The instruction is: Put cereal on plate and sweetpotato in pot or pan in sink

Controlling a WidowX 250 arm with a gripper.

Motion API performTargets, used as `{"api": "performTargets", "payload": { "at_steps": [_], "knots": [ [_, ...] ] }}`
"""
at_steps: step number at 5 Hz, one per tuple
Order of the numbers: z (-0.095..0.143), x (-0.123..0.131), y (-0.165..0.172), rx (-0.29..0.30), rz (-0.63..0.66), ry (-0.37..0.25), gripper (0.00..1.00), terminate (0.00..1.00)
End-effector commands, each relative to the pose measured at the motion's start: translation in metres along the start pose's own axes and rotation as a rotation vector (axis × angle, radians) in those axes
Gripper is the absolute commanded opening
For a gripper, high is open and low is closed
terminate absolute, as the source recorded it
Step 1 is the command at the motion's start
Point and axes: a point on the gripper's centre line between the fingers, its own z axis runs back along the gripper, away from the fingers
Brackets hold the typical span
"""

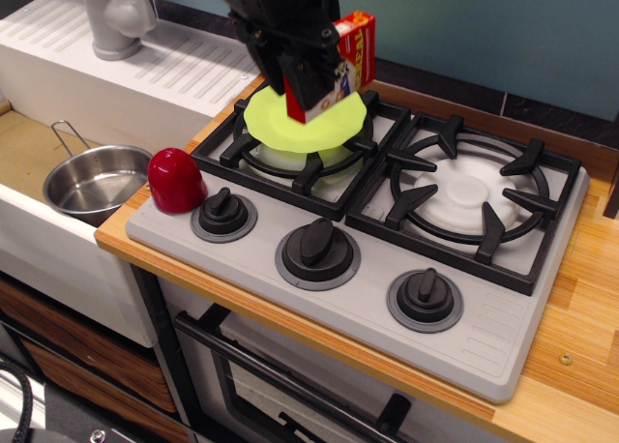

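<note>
**Cereal box held over the lime-green plate**

The black gripper (308, 75) is clamped on the cereal box (345, 64), holding it tilted above the lime-green plate (280, 129). The box's red edge and its white front with yellow lettering show to the right of the gripper body; its lower end points down toward the plate. Whether that end touches the plate cannot be told from this view.

The plate rests on the black grate of the left burner (290, 162), at about 11 o'clock on the stove top (503, 337). The right burner (474, 196) sits at about 2 o'clock.

The sweetpotato (175, 180), a glossy dark-red dome, stands upright at the stove's 9 o'clock edge, just beside the leftmost of three black knobs (223, 212). It is well apart from the gripper.

At 9 o'clock from the sweetpotato, the stainless-steel pot (97, 182) sits inside the sink (24, 153), its wire loop handle pointing toward 11 o'clock. The grey faucet (114, 17) stands on the ribbed white drainboard (184, 71) at 12 o'clock from the pot. The wooden counter (580, 366) borders the stove.
</note>
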Motion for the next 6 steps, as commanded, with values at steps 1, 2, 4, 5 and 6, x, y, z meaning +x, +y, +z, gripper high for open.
{"api": "performTargets", "payload": {
  "at_steps": [1, 2, 4, 5, 6],
  "knots": [
    [0.002, 0.016, 0.028, 0.04, -0.033, -0.076, 0.0, 0.0],
    [-0.001, 0.013, 0.033, 0.05, -0.026, -0.08, 0.0, 0.0],
    [-0.01, 0.0, 0.037, 0.053, 0.003, -0.085, 0.0, 0.0],
    [-0.019, -0.006, 0.034, 0.049, 0.021, -0.094, 0.0, 0.0],
    [-0.026, -0.01, 0.03, 0.041, 0.033, -0.106, 0.0, 0.0]
  ]
}}
